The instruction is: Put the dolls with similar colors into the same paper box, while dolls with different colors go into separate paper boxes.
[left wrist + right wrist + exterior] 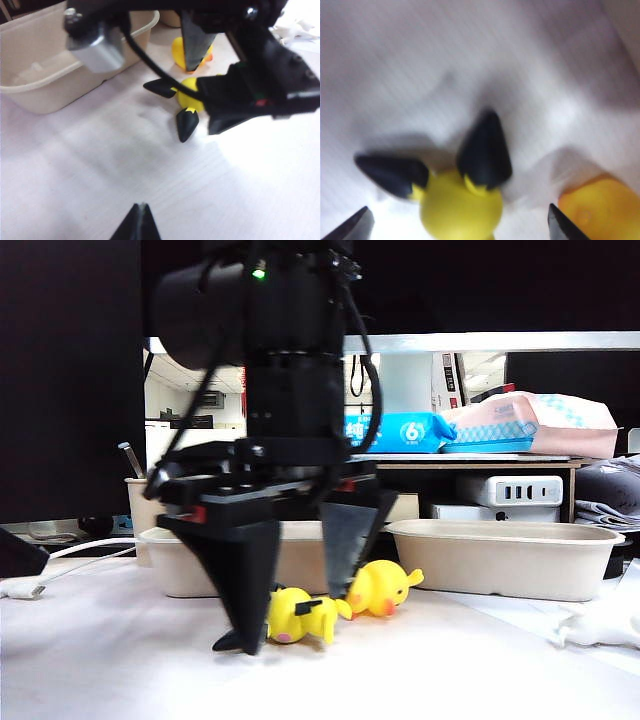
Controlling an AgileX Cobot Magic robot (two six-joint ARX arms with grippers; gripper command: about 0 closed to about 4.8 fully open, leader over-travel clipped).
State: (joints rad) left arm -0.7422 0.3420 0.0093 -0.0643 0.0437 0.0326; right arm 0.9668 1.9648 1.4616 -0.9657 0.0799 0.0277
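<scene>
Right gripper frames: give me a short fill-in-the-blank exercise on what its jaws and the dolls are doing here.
1. The right gripper straddles the yellow mouse doll with its jaws ____.
2. The mouse doll's ears are ____ in colour.
3. The yellow duck sits on the table, not in a paper ____.
4. The left gripper holds ____.

Missing words: open; black; box; nothing

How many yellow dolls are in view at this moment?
2. The mouse doll lies on the table between the open right gripper's fingers; the duck doll sits just beside it, before the paper boxes. The arm could hide others.
</scene>
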